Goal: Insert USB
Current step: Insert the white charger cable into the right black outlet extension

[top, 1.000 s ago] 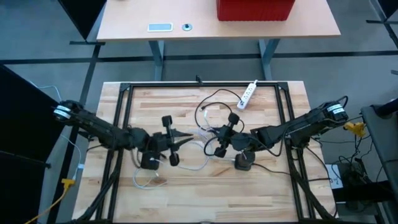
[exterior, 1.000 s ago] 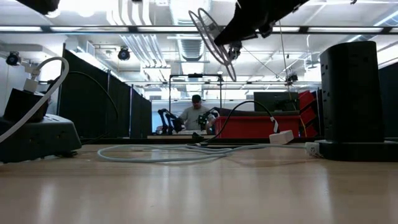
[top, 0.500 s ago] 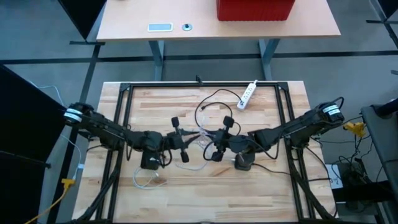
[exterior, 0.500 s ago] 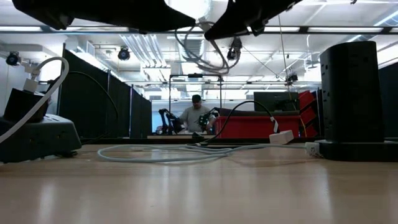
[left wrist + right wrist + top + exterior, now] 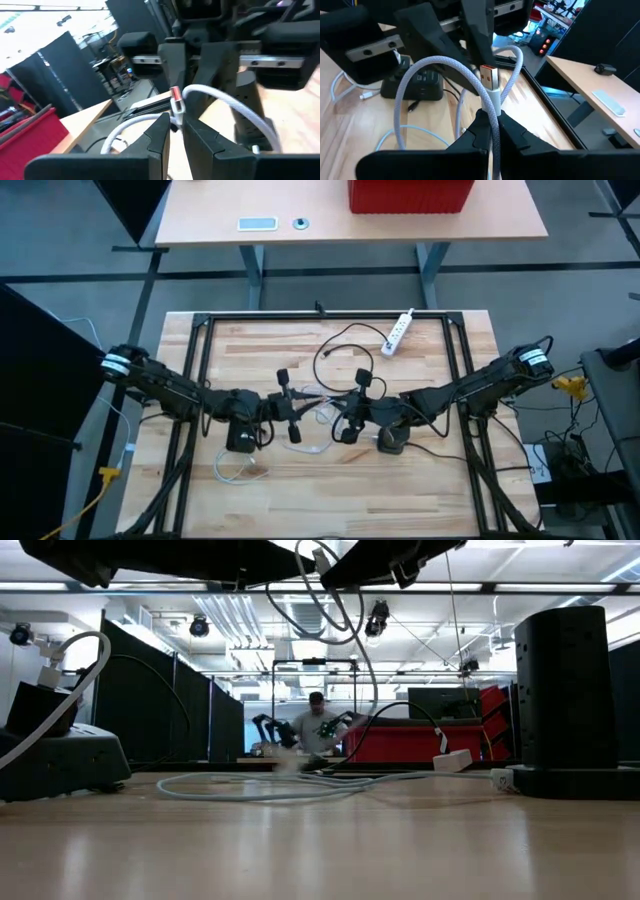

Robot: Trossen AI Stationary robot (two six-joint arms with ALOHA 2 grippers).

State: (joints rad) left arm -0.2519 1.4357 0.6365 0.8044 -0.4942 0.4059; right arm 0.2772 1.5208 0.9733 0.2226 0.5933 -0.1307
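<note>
USB plug (image 5: 488, 76): silver shell with an orange insert, on the end of a white braided cable (image 5: 440, 70). The right hand (image 5: 491, 121) is clenched on the cable just behind the plug, so the plug stands up clear of the fingertips. The same plug shows in the left wrist view (image 5: 175, 98), in front of the left hand (image 5: 175, 131).

Position: both hands meet over the middle of the wooden surface (image 5: 300, 500), raised off it. In the high view the left hand (image 5: 291, 408) and the right hand (image 5: 352, 412) face each other with a short gap between them, and loops of the white cable (image 5: 322, 402) hang in that gap.

Left hand state: fingers (image 5: 156, 136) nearly closed, a narrow slot left between them; the white cable passes just over that slot (whether it is actually gripped cannot be told).

Nearby items:
- A black charging hub (image 5: 420, 85) sits on the surface below the left arm, with a thin white lead (image 5: 235, 470) curling off toward the near edge.
- A black cylindrical tower (image 5: 572, 700) stands by the right arm.
- A white power strip (image 5: 399, 331) lies at the far side, with a black cord (image 5: 345, 340) coiled beside it.

Beyond the surface stands a desk carrying a red box (image 5: 410, 195).
</note>
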